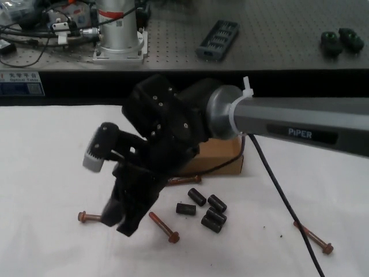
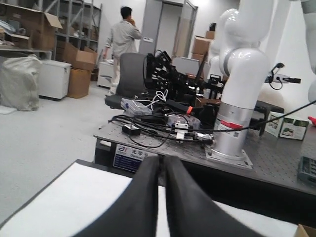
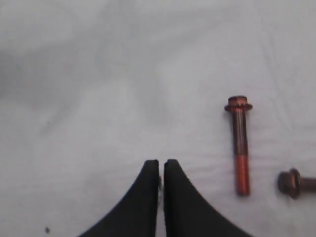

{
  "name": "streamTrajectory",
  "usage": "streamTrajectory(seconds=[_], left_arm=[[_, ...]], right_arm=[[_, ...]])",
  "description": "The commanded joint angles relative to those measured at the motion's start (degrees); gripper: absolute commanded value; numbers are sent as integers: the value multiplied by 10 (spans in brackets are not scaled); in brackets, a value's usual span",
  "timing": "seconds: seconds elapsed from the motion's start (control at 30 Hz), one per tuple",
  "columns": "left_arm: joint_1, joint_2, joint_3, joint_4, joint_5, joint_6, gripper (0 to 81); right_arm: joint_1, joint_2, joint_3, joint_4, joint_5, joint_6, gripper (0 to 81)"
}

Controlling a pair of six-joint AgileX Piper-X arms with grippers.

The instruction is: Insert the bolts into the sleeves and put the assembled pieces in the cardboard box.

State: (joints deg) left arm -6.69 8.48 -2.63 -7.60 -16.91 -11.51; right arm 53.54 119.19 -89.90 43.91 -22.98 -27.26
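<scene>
the right gripper [image 3: 161, 163] is hanging tips down over the white-covered worktop [image 1: 46, 173], near its front edge and left of the middle. its fingers are pressed together and are pinching nothing. one bolt [image 3: 239, 145] is lying flat just beside the tips without touching them, and the head of a second bolt [image 3: 291, 182] is showing a little farther out.

the left gripper [image 2: 161, 159] is also pressed together and empty. it is being held level above the worktop, facing the far edge.

moving outward, the black sleeves [image 1: 206, 210] are sitting in a loose cluster near the middle of the front edge. none of them is showing a bolt through it. a third bolt [image 1: 184, 180] is lying between the cluster and the cardboard box [image 1: 222, 156], which is standing around the middle of the worktop. a fourth bolt [image 1: 314, 238] is lying well apart, toward the front right corner. the arm is covering most of the box, so i cannot tell what it is holding.

judging from this, the task is looking barely begun. every visible bolt is lying loose, no assembled piece is showing, and all the inserting and boxing is looking left to do.
</scene>
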Motion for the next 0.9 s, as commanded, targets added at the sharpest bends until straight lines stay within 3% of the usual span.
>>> streamTrajectory(seconds=[0.0, 0.1, 0.2, 0.3, 0.43, 0.57, 0.73, 0.87], left_arm=[[2, -26, -6, 8, -25, 16, 45], [2, -37, -7, 22, -55, 16, 45], [2, -42, -14, 59, -86, 16, 45], [2, -42, -35, 105, -97, 16, 45], [2, -42, -48, 126, -96, 16, 45], [2, -42, -48, 132, -96, 16, 45], [2, -42, -48, 135, -96, 16, 45], [2, -42, -48, 135, -96, 16, 45]], right_arm=[[0, -2, -9, 8, 21, -22, 43], [0, -2, -9, 10, 1, 46, 43], [2, -2, -9, 6, 6, 39, 43], [7, -2, -9, -6, 19, -34, 43], [28, -2, -10, -31, 127, -147, 43], [37, 0, -10, -67, 136, -216, 43], [37, 16, -12, -110, 137, -234, 1], [37, 45, -26, -110, 148, -234, 108]])
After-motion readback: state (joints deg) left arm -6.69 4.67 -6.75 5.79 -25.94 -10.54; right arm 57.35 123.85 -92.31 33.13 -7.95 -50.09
